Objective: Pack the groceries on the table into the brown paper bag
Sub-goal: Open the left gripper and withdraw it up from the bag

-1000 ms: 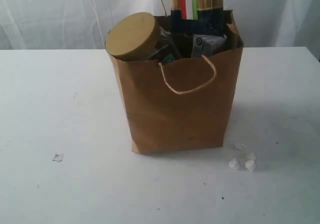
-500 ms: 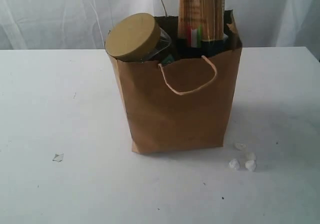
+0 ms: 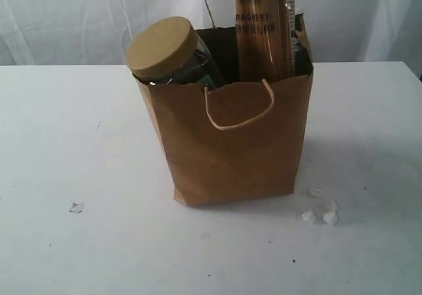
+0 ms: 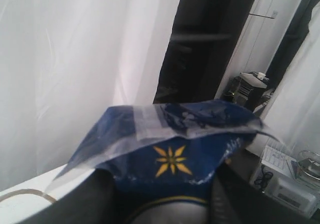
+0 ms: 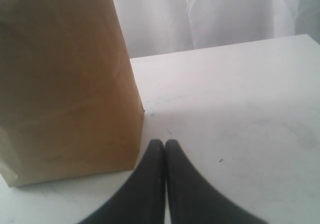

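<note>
The brown paper bag (image 3: pixel 231 150) stands upright mid-table. The tan-lidded clear jar (image 3: pixel 161 47) leans out of its left side. The spaghetti packet (image 3: pixel 262 31) stands upright in its right side and runs off the top of the exterior view. In the left wrist view my left gripper (image 4: pixel 162 196) is shut on the packet's blue end (image 4: pixel 175 151); a dark finger (image 4: pixel 95 199) sits on each side. My right gripper (image 5: pixel 165 145) is shut and empty, well above the table (image 5: pixel 240 108), short of the bag, which is ahead to its left. The other groceries are hidden.
Tiny white lumps (image 3: pixel 321 209) lie by the bag's front right corner, and a small white scrap (image 3: pixel 76 207) lies at front left. A white curtain (image 3: pixel 66 24) hangs behind the table.
The spaghetti packet has gone down into the bag; its dark lower end and the white-blue packet behind it no longer show. The bag's top and the jar shifted slightly left.
</note>
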Available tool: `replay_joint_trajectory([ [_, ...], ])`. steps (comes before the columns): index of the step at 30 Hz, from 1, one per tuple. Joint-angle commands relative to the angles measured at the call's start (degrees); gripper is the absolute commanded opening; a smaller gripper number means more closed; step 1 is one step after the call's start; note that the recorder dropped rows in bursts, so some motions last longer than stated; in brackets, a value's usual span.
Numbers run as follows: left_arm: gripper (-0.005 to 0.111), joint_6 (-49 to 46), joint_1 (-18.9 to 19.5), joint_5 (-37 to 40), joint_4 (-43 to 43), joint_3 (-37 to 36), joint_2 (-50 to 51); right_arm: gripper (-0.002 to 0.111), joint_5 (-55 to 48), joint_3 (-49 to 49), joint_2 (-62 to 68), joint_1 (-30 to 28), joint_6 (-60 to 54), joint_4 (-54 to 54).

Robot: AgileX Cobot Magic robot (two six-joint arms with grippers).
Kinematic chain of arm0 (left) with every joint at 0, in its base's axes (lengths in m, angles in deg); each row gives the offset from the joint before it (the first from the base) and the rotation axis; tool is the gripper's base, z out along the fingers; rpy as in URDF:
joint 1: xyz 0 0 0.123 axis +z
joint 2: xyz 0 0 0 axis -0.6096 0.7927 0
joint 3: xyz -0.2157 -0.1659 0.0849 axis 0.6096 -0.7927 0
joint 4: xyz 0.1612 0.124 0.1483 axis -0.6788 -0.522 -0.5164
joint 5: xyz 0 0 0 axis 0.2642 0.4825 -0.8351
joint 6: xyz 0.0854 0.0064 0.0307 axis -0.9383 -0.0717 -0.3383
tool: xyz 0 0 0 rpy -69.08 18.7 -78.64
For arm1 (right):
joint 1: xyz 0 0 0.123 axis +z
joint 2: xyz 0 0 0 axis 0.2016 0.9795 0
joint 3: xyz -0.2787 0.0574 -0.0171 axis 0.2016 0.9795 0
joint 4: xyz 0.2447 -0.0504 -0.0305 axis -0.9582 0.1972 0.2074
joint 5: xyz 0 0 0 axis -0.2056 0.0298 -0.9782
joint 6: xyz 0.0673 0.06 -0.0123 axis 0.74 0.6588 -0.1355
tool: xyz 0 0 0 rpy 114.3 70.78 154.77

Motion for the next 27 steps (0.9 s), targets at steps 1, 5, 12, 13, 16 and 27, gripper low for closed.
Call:
replay_joint_trajectory([
  [1, 0.0, 0.25, -0.14, -2.3, -0.3, -2.29, -0.87, 0.0, 0.28, 0.3, -0.33, -0.29, -0.13, 0.39],
  [5, 0.0, 0.25, -0.14, -3.59, -0.3, -5.98, -0.87, 0.0, 0.28, 0.3, -0.33, -0.29, -0.13, 0.39],
  [12, 0.0, 0.25, -0.14, -4.39, -0.3, -7.33, -0.87, 0.0, 0.28, 0.3, -0.33, -0.29, -0.13, 0.39],
  [13, 0.0, -0.08, -0.14, -5.12, -0.3, -6.91, -0.87, 0.0, 0.28, 0.3, -0.33, -0.29, -0.13, 0.39],
  [16, 0.0, -1.18, -0.14, -7.2, -0.3, -5.89, -0.87, 0.0, 0.28, 0.3, -0.33, -0.29, -0.13, 0.39],
  [27, 0.026, 1.11, -0.14, -11.39, -0.3, -5.73, -0.87, 0.0, 0.28, 0.3, -0.33, -0.29, -0.13, 0.39],
])
